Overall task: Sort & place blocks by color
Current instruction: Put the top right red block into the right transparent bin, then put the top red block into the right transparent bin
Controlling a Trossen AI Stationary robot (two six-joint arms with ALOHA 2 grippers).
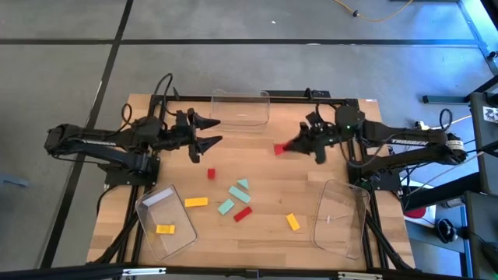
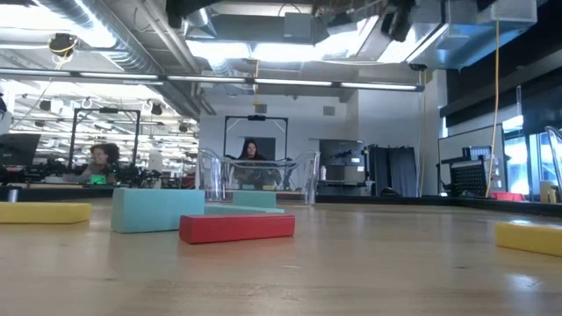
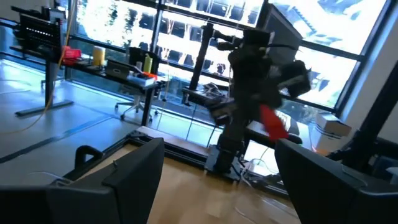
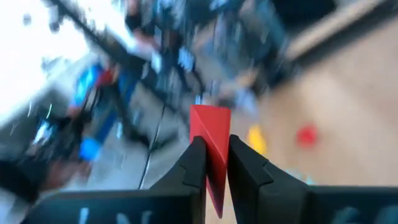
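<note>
We see the right gripper (image 1: pixel 285 147) raised over the back right of the table (image 1: pixel 264 233), its fingers (image 4: pixel 194 163) clamped on a red wedge (image 4: pixel 211 140). The left gripper (image 1: pixel 210 132) hangs over the back left with its fingers spread and nothing between them. The other blocks lie scattered toward the front: a small red block (image 1: pixel 211 174), mint blocks (image 1: pixel 238 189), a red bar (image 1: pixel 243 214), two yellow bars (image 1: pixel 196 202), and one yellow block (image 1: pixel 164 229) inside the front left bin (image 1: pixel 146 208).
</note>
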